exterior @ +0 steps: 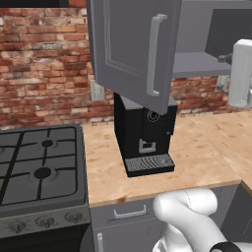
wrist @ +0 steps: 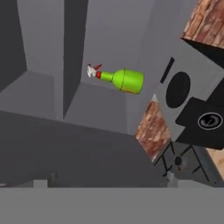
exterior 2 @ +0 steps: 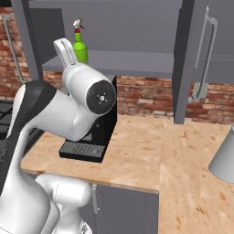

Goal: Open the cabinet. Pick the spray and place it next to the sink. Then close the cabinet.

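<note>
1. No readable writing anywhere; the black coffee machine carries only a small round emblem on its front, too small to make out.
2. The cabinet stands open, its left door swung out above the coffee machine, its right door swung out at 2 o'clock in the right base view.
3. Inside, on the grey shelf, the spray stands upright at about 11 o'clock in the right base view, red-and-white nozzle on top. It is the one item seen on that shelf.
4. In the hand view the spray lies sideways across the picture at 12 o'clock, because the hand is rolled.
5. The gripper's jaws are spread wide and hold nothing; the spray is well apart from them.
6. A grey rounded vessel sits on the wooden counter at 3 o'clock; its contents cannot be seen.
</note>
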